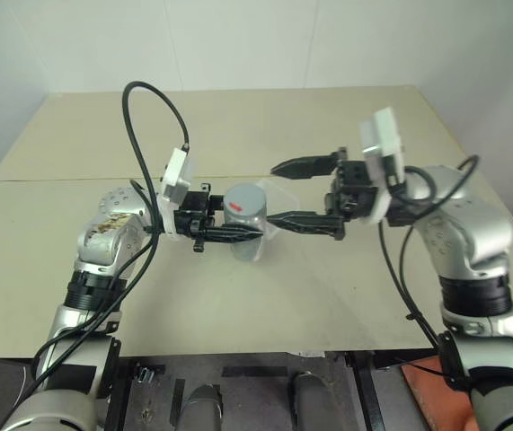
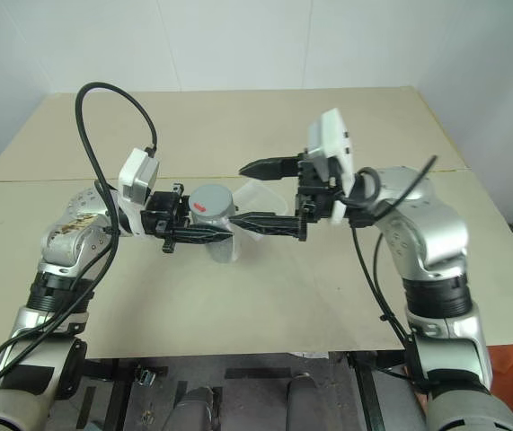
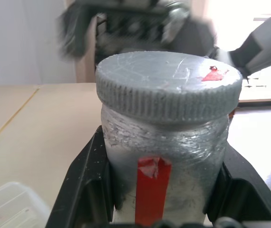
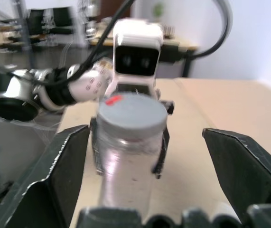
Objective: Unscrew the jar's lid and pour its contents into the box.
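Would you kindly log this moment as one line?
left gripper: shut on jar | lid: on | right gripper: open, off lid

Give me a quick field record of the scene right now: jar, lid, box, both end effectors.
jar: held above the table, upright, clear with a red strip on its side
lid: grey, red mark on top, on the jar
left end effector: shut on the jar body
right end effector: open, fingers just short of the lid, not touching it
box: clear plastic, on the table
contents: cannot tell
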Tool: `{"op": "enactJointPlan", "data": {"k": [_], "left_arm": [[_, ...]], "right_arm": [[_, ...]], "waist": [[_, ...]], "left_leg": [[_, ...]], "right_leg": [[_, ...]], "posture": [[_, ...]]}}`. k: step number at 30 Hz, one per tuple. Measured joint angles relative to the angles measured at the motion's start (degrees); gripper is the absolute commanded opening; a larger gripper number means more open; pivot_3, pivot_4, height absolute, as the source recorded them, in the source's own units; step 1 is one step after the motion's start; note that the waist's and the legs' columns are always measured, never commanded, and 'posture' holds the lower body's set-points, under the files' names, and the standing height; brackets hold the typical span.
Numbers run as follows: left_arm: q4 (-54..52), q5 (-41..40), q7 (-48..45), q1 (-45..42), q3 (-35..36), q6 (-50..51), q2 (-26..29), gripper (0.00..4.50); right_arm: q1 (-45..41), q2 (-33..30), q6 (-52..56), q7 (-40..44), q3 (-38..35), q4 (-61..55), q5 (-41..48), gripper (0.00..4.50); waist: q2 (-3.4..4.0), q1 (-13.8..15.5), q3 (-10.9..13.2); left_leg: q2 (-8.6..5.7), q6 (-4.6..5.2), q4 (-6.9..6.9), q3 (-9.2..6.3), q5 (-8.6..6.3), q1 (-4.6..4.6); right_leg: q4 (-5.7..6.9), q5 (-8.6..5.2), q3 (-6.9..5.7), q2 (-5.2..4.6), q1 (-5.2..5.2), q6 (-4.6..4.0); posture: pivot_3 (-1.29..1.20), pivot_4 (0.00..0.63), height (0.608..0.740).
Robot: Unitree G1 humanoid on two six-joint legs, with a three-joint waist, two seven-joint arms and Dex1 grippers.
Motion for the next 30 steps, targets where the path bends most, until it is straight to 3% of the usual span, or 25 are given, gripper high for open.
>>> {"op": "enactJointPlan", "data": {"k": [5,12,22,30], "left_arm": [[2.7,1.3,1.8,-0.6,0.0,-2.1,-2.3,1.96],[3.4,2.2,2.1,-2.0,-0.1,-3.1,-3.9,1.96],[3.4,2.2,1.9,-2.0,-0.1,-3.4,-3.7,1.96],[3.0,2.3,2.7,-1.6,0.2,-3.2,-1.6,1.96]], "right_arm": [[0.8,2.4,8.2,-12.7,-0.7,-9.6,3.7,4.41],[-1.3,6.6,12.7,-26.7,7.9,-10.3,-2.9,4.41],[-3.4,9.5,12.4,-28.6,10.0,-6.3,-5.8,4.41],[-2.9,5.5,10.9,-24.4,8.9,-5.6,-4.3,4.41]], "waist": [[0.0,0.1,0.0],[0.0,0.1,0.0],[0.0,0.1,0.0],[0.0,0.1,0.0]], "left_leg": [[0.0,0.01,0.0,-0.01,0.0,0.0],[-0.01,0.0,0.0,-0.01,0.01,-0.03],[-0.01,0.01,0.0,-0.02,0.01,-0.04],[0.0,0.01,-0.01,-0.03,0.0,-0.04]], "right_leg": [[0.0,0.0,0.0,0.0,0.02,-0.01],[-0.01,0.0,0.0,0.0,-0.01,-0.01],[-0.02,0.0,0.0,0.0,-0.02,-0.01],[-0.02,0.0,0.0,0.0,-0.01,-0.01]], "posture": [[0.0,0.15,0.74],[0.0,0.15,0.74],[0.0,0.15,0.74],[0.0,0.15,0.74]]}}
